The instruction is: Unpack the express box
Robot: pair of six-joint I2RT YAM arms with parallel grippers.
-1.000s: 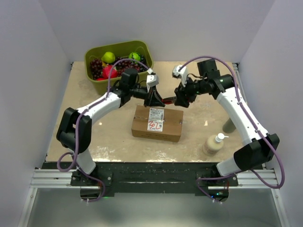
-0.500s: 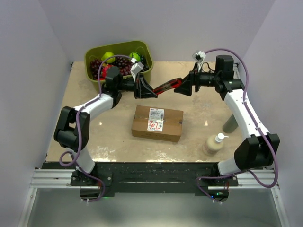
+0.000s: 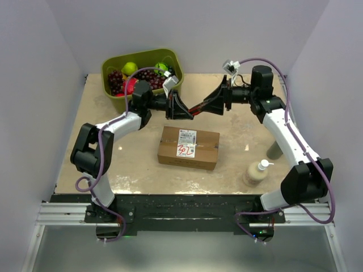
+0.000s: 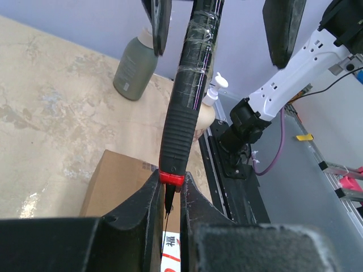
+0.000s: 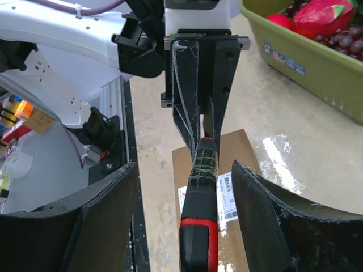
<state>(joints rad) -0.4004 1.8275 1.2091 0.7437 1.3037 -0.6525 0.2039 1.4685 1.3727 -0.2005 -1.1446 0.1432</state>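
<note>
Top view: both arms are reaching over the far half of the table (image 3: 130, 164), wrists meeting above it at upper centre of frame. The left gripper (image 3: 182, 109) is pinching the thin end of a red-and-black tool (image 3: 197, 106). The tool is hanging in the air between the two grippers. The right gripper (image 3: 214, 103) is facing it from the right.

Left wrist view: the left gripper (image 4: 170, 184) fingers are pressing together on the tool (image 4: 180, 127) right at its red collar, at lower centre. At the top of the frame the right gripper's fingers (image 4: 282, 28) are standing spread on either side of the taped handle, with gaps showing on both sides.

Right wrist view: the right gripper (image 5: 184, 170) fingers are sitting wide apart at lower left and lower right. The tool (image 5: 199, 226) is running up the middle between them, and I cannot tell whether its rear end is touching anything.

The box (image 3: 189, 148) is lying flat at the centre of the table, below and apart from both grippers. Its flaps are closed, and its white label (image 3: 187, 137) and red marks are facing up.

The bin (image 3: 144, 54) of fruit is sitting at upper left. A pump bottle (image 3: 255, 173) is standing at lower right. A grey bottle (image 3: 274, 151) is just behind it, partly hidden by the right arm.
</note>
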